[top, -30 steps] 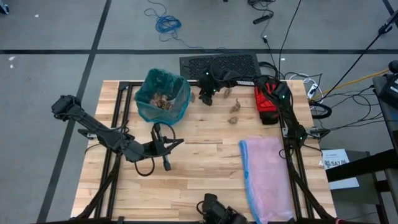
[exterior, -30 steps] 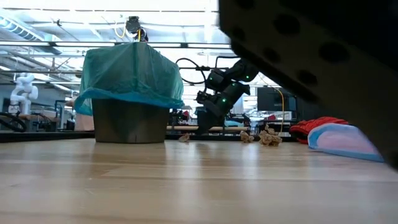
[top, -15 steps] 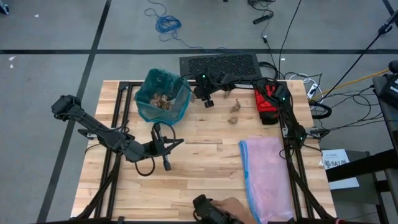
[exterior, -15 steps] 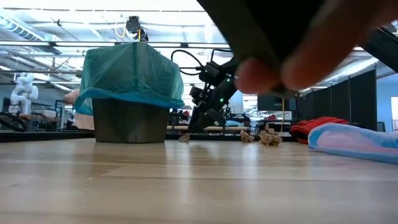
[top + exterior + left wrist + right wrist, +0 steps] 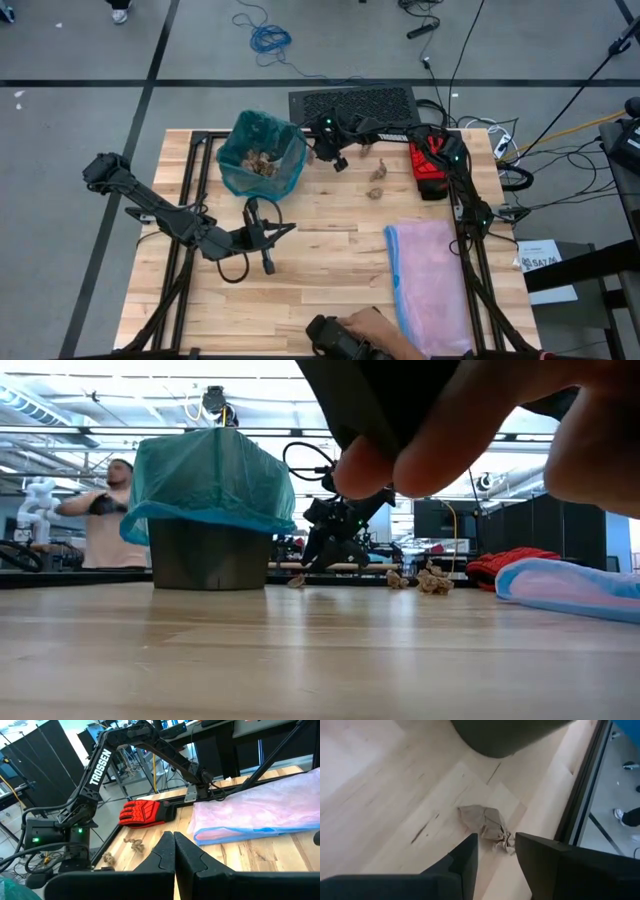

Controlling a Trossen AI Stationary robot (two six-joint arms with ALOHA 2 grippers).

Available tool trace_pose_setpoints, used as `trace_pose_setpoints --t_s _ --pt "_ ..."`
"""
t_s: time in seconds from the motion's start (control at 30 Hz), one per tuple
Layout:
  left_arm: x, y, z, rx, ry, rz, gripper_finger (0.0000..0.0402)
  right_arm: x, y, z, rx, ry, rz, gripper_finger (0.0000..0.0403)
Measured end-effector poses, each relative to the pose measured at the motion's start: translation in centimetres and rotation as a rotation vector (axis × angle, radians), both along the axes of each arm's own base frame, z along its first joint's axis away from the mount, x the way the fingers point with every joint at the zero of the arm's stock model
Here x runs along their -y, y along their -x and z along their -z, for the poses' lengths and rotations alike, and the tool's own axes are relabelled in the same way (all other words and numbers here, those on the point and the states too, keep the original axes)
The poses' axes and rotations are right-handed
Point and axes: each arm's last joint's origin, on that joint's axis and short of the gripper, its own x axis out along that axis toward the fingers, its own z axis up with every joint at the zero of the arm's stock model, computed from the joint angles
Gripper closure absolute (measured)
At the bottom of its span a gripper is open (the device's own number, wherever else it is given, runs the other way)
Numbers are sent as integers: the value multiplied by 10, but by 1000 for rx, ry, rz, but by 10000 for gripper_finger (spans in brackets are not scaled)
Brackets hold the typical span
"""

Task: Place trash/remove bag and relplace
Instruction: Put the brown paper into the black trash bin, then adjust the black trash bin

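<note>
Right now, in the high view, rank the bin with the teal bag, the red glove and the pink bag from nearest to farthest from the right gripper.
From the right gripper, at the table's far edge:
1. The bin with the teal bag, just to its left.
2. The red glove, farther off to its right.
3. The pink bag, toward the near right corner.

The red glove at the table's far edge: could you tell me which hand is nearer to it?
The right hand. It hovers near the table's far edge, between the bin and the red glove. The left hand rests shut nearer mid-table, farther off.

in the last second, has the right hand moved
Yes. The right hand has shifted toward the bin with the teal bag, away from the red glove, above a paper wad.
</note>
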Motion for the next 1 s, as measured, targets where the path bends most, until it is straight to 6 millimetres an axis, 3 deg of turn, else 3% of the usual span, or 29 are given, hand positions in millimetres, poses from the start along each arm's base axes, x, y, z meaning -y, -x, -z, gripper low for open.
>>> trace_pose_setpoints --t_s 0.2,0.37,0.43,0.6,0.73,1.0 --pt "0 0 0 0 -1 0 402 -1 0 0 5 40 -89 299" --pt "0 0 0 0 0 0 402 -2 2 2 -21 29 -93 359" --pt "0 0 0 0 0 0 402 -2 3 3 -54 47 -65 390" --pt "0 0 0 8 22 -3 402 -5 15 1 -228 54 111 401" --pt "0 0 -3 15 19 -25 402 -5 37 -37 -249 -39 228 403" --pt "-10 4 -23 78 -7 -311 402 -23 90 -129 -149 -288 412 403"
